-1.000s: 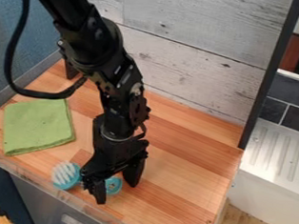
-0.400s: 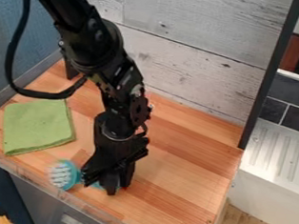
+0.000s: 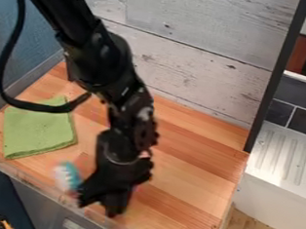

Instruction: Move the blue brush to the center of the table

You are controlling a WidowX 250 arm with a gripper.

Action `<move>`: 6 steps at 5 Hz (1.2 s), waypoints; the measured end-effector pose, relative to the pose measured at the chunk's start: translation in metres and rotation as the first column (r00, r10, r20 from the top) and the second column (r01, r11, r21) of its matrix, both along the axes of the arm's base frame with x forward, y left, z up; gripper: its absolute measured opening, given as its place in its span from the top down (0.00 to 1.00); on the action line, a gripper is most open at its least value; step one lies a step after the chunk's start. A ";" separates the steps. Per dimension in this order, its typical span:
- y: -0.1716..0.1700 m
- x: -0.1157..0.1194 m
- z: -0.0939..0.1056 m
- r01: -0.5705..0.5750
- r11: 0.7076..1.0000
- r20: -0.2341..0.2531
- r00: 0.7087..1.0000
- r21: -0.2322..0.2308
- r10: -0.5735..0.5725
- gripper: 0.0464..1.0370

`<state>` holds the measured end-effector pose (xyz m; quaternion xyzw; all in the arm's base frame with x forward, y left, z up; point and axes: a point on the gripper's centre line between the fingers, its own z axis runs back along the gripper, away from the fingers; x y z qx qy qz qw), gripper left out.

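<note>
Black two-finger gripper [image 3: 102,207] is clamped on the handle of the blue, white-bristled plastic brush [image 3: 67,175] near the front edge of the wood-grain tabletop [image 3: 191,180], head jutting sideways, so an off-balance grip could let it twist or slip en route to centre.

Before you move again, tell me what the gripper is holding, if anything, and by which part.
The gripper appears to hold the blue brush by its handle end, mostly hidden; the bristled head sticks out.
</note>
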<state>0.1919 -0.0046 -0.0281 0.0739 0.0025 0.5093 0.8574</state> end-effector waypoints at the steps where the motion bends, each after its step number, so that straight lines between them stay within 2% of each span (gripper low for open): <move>1: -0.011 -0.003 0.013 0.079 0.997 0.011 0.997 0.022 -0.079 0.96; 2: -0.021 -0.004 0.026 0.163 0.986 0.022 0.986 0.029 -0.164 0.96; 3: -0.035 -0.001 0.037 0.253 0.966 0.035 0.967 -0.057 -0.251 0.96; 4: -0.056 0.002 0.047 0.341 0.927 0.043 0.940 -0.159 -0.338 0.96; 5: -0.078 0.001 0.048 0.396 0.894 0.046 0.917 -0.208 -0.395 0.96; 6: -0.089 -0.004 0.037 0.419 0.868 0.001 0.901 -0.266 -0.434 0.96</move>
